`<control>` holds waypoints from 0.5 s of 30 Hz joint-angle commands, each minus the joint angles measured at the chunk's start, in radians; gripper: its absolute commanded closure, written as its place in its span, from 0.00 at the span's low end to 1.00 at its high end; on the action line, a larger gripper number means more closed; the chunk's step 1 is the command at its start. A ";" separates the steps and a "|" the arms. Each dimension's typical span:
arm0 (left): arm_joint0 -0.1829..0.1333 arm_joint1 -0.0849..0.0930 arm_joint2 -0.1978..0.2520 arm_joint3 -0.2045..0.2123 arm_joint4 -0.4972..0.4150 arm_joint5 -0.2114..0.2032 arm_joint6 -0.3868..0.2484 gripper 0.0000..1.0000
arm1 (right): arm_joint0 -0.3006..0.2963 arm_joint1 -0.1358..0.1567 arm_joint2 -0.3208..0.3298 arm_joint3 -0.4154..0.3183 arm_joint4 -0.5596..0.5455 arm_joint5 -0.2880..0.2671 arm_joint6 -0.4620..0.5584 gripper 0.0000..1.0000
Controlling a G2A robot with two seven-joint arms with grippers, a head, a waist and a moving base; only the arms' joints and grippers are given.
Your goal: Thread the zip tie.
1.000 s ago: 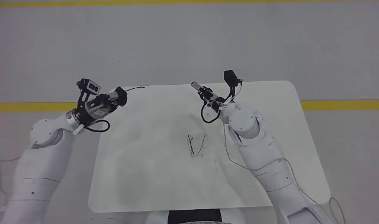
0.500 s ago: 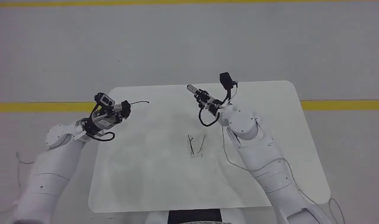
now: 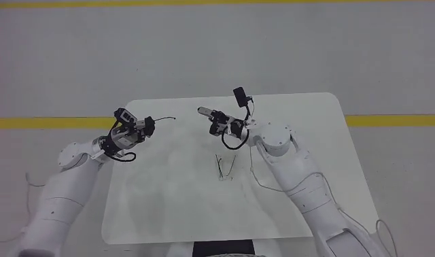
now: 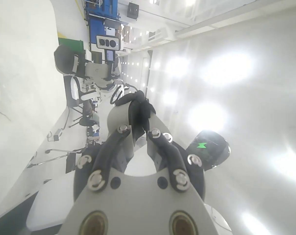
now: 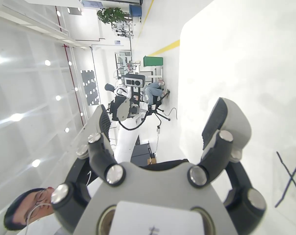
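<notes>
A thin black zip tie (image 3: 165, 119) sticks out of my left gripper (image 3: 149, 126), which is shut on one end of it above the table's far left corner. In the left wrist view the black end (image 4: 139, 112) sits pinched between the fingertips of that gripper (image 4: 137, 126). My right gripper (image 3: 202, 111) hangs open and holds nothing, over the far middle of the table, pointing at the left one with a gap between them. Its two pads stand wide apart in the right wrist view (image 5: 160, 119). The left arm (image 5: 124, 106) shows far off between them.
More black zip ties (image 3: 225, 167) lie crossed near the middle of the white table (image 3: 306, 121), also seen as zip ties (image 5: 288, 179) in the right wrist view. A person's head is at that view's edge.
My left gripper has come in over the table's corner with the zip tie, moving right. My right gripper has swung left toward it, narrowing the gap.
</notes>
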 commanded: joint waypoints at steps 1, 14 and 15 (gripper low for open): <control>0.005 -0.003 0.010 0.002 -0.018 0.020 -0.019 1.00 | 0.009 -0.004 0.001 0.029 0.145 -0.033 0.065 0.00; 0.006 -0.021 0.053 0.002 -0.112 0.059 -0.024 1.00 | 0.049 -0.019 -0.045 0.106 0.304 -0.040 0.192 0.00; 0.009 -0.021 0.056 -0.007 -0.106 0.058 -0.003 1.00 | 0.052 -0.020 -0.047 0.106 0.314 -0.034 0.189 0.00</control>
